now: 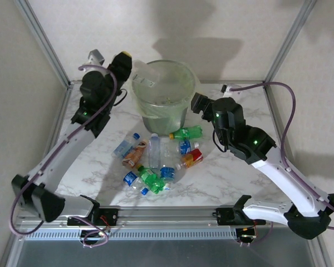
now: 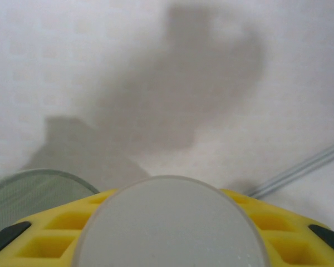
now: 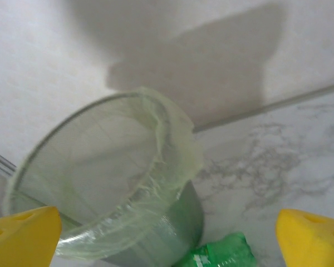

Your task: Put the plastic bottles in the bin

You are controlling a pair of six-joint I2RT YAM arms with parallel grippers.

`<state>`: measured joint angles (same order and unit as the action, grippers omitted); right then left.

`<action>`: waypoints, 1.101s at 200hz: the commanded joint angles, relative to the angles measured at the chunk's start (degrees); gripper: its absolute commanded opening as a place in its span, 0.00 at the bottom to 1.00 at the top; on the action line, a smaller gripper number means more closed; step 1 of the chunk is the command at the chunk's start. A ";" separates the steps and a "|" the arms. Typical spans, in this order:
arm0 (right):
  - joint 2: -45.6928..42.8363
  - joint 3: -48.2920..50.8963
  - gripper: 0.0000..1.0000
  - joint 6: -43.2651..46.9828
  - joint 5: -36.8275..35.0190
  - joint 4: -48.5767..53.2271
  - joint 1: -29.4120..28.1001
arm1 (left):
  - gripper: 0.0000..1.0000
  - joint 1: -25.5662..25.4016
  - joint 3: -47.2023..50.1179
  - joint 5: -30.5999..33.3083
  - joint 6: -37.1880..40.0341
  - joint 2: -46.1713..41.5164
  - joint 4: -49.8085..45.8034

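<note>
The left claw (image 1: 126,59) pinches, seemingly, a clear bottle (image 2: 170,222) at the bin (image 1: 170,114) rim; right claw (image 3: 168,231) spread wide.

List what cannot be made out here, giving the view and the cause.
Left wrist: pale disc in the left gripper, too close and blurred to identify.
Right wrist: green bottle, cut off by the bottom edge.
Top external: the bin's contents, blurred by its liner; labels on the piled bottles, too small.

White walls around a marble-look table.
Plain white walls (image 1: 222,28) stand behind and beside the white, grey-veined table (image 1: 234,172). Slanted metal frame posts (image 1: 43,40) rise at its far corners, and soft grey shadows (image 1: 197,50) fall on the back wall.
</note>
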<state>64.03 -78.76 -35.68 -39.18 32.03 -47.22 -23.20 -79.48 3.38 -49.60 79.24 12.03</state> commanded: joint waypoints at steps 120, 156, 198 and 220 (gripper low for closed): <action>-1.36 1.05 0.99 -6.64 1.74 6.91 3.57 | 0.75 -4.00 -26.62 12.72 11.73 22.63 -20.23; -1.37 1.05 0.98 -6.42 1.96 7.02 3.96 | 0.86 -5.35 -27.26 14.54 14.18 21.77 -20.95; -1.66 0.79 0.99 -5.98 1.92 7.08 4.52 | 0.97 -6.20 -25.94 21.06 19.51 13.97 -23.42; -2.10 1.33 0.99 -5.99 2.22 6.72 4.70 | 1.00 -5.83 -17.85 25.15 22.12 4.88 -21.63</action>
<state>63.31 -77.65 -41.39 -37.28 38.48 -43.18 -29.17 -102.39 21.43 -32.27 96.27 -10.63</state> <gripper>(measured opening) 0.986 0.992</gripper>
